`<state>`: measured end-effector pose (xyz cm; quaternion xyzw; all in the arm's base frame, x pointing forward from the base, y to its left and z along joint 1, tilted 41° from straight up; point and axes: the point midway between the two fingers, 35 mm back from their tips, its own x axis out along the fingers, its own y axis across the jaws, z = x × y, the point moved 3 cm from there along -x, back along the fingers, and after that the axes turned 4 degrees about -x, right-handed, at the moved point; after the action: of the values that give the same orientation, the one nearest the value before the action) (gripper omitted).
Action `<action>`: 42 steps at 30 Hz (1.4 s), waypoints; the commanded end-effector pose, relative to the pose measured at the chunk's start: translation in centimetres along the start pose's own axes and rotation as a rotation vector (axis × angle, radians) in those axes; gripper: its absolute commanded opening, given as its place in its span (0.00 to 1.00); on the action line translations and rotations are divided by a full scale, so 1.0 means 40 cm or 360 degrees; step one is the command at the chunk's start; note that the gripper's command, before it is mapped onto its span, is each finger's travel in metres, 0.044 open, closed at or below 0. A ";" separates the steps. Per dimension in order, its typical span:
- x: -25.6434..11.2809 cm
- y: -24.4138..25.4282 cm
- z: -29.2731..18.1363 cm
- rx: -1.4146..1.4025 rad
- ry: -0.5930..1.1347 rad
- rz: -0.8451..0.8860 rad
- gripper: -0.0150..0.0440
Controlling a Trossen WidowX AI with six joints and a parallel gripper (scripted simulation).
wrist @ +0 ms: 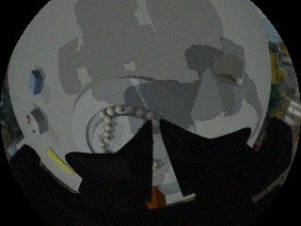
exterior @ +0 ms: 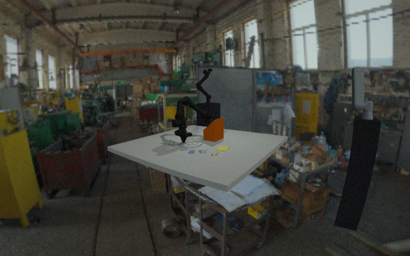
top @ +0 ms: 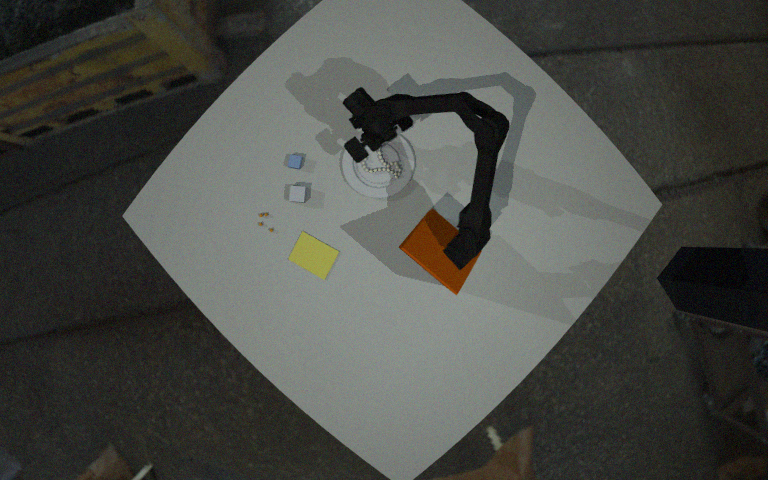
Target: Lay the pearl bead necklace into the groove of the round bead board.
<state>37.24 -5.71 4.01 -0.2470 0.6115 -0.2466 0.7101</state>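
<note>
The pearl bead necklace (top: pixel 373 169) (wrist: pixel 108 127) lies loosely bunched on the round bead board (top: pixel 350 178) (exterior: pixel 193 145) (wrist: pixel 81 118). In the wrist view one run of beads curves near the far arc of the groove toward the fingertips, and another run bends inward, inside the groove. My gripper (exterior: pixel 183 142) (wrist: pixel 155 123) points down at the board and is shut on the necklace, at a bead by the fingertips. The fingers hide part of the necklace in the wrist view. In the top view the arm hides the fingertips.
A blue cube (top: pixel 295 161) (exterior: pixel 191 151) (wrist: pixel 36 82), a white cube (top: pixel 297 193) (wrist: pixel 38 120), small orange bits and a yellow sheet (top: pixel 314 254) (exterior: pixel 222 148) lie beside the board. A tall orange block (top: pixel 430 254) (exterior: pixel 213 131) stands near the arm's base. A greyish block (exterior: pixel 171 142) (wrist: pixel 228 68) stands beyond the board.
</note>
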 end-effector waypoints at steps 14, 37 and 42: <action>0.007 -0.006 0.004 0.0008 -0.0013 -0.0001 0.57; -0.004 -0.006 0.002 -0.0001 -0.0009 0.0005 1.00; -0.004 -0.006 0.002 -0.0001 -0.0009 0.0005 1.00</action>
<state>37.25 -5.89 4.20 -0.2494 0.6111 -0.2444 0.7104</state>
